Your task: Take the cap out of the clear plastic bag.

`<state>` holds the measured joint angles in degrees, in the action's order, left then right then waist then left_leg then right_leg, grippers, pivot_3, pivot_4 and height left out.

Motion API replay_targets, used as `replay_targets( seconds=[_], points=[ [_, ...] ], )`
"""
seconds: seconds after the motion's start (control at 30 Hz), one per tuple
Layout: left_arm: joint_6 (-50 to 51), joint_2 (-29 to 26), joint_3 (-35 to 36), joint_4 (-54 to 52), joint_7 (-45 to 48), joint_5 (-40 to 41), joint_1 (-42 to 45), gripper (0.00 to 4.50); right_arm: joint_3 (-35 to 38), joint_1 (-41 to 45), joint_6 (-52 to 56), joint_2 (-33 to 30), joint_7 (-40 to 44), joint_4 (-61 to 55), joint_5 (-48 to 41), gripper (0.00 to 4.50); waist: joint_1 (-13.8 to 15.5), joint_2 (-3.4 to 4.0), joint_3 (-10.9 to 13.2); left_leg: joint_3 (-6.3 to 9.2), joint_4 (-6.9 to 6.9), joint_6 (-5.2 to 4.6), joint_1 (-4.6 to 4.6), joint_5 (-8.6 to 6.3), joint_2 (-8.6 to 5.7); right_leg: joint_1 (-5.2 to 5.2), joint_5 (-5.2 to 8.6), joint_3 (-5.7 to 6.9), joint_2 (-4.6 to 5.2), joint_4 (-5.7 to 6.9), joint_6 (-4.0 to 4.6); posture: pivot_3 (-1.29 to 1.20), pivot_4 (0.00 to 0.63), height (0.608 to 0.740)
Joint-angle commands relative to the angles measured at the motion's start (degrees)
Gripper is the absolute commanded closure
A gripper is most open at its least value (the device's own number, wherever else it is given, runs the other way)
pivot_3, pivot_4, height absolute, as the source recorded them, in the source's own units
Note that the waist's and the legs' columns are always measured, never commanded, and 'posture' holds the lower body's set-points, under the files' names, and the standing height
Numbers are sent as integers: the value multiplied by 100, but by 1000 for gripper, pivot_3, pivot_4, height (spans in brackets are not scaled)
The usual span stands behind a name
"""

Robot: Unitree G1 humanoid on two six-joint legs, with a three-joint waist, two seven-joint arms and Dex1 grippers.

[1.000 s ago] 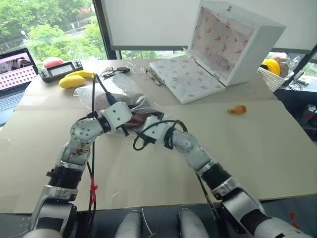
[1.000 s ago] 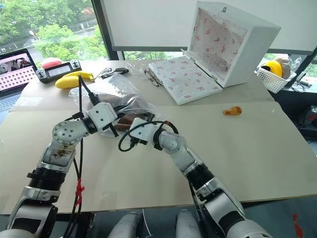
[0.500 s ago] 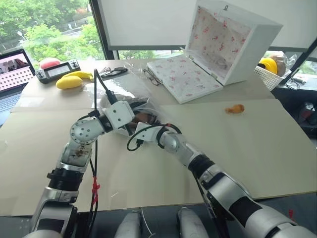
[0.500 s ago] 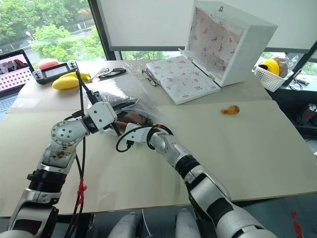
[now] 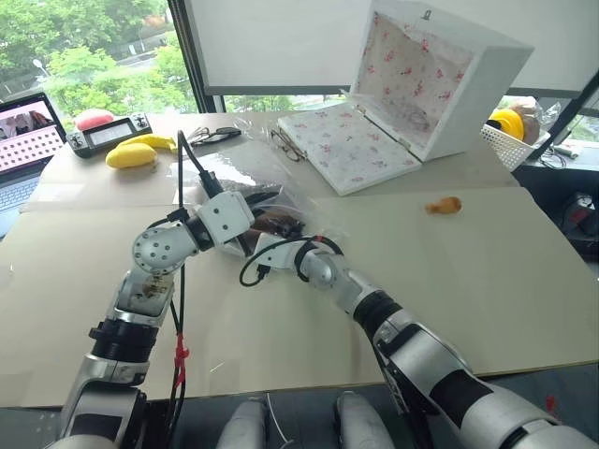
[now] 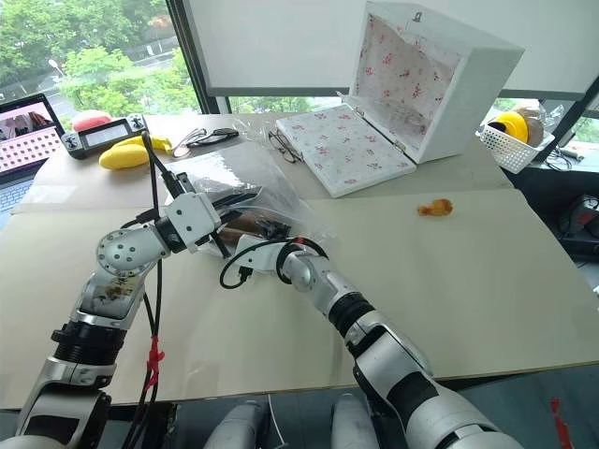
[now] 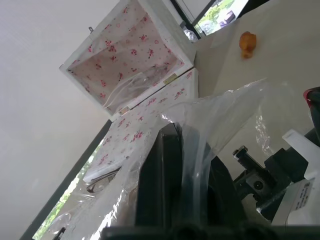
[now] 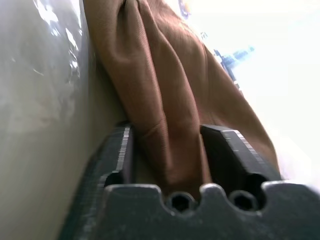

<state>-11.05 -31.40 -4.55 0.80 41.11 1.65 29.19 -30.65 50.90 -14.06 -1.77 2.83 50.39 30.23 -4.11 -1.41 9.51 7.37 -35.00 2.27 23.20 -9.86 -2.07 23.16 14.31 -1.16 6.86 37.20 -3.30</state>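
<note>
Cap fold between my right fingers

My right hand [image 8: 167,150] pinched a fold of the cap [image 8: 165,95] inside the clear plastic bag [image 5: 239,178]. My left hand [image 7: 175,165], pressed together, gripped the bag's film on the surface [image 5: 449,271].

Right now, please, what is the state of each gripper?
Left gripper: shut on the clear plastic bag.
Right gripper: closed on a fold of the brown cap.
</note>
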Motion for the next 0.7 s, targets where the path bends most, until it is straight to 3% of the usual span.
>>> replay_targets(
  seconds=[0.03, 0.1, 0.13, 0.37, 0.57, 0.7],
  points=[
    [-180, -42, 39, -96, 1, -17, -66, 4500, 165, 9, -24, -51, -19, -276, -40, 3760, -1, 0, 0, 0, 0, 0, 0, 0, 0, 0, 0, 0, 0, 0, 0, 0, 150, 740],
    [-377, -108, 19, 88, -32, -164, -185, 4500, 201, -33, 16, -107, -14, -334, -54, 4418, -1, 0, 0, 0, 0, 0, -1, 0, 0, 0, 0, -1, -1, 1, 0, 0, 150, 740],
    [-500, -137, 10, 209, -82, -267, -249, 4500, 223, -62, 35, -140, -11, -370, -65, 4472, -2, 1, 0, -1, 0, 0, -2, 0, 1, 0, 0, -1, -2, 0, 0, 0, 150, 740],
    [-1141, -194, -123, 865, -675, -1129, -529, 4500, 366, -313, 143, -283, 72, -647, -114, 4472, 8, 1, -1, -2, 2, 0, -6, 0, 3, -1, -1, -7, -6, 1, 2, 0, 150, 740],
    [-1054, -11, -182, 896, -928, -1279, -565, 4500, 489, -738, 85, -271, 703, -1226, -480, 4472, 11, 1, -1, -2, 2, 0, -5, 0, 4, -3, -1, -8, -7, 0, 2, 0, 150, 740],
    [-952, 125, -251, 923, -983, -1328, -389, 4500, 443, -1233, 145, -212, 1948, -2007, -1174, 4472, 7, 1, -1, -2, 0, 0, -8, 0, 7, -6, -1, -8, -10, 1, 2, 0, 150, 740]
  ],
)
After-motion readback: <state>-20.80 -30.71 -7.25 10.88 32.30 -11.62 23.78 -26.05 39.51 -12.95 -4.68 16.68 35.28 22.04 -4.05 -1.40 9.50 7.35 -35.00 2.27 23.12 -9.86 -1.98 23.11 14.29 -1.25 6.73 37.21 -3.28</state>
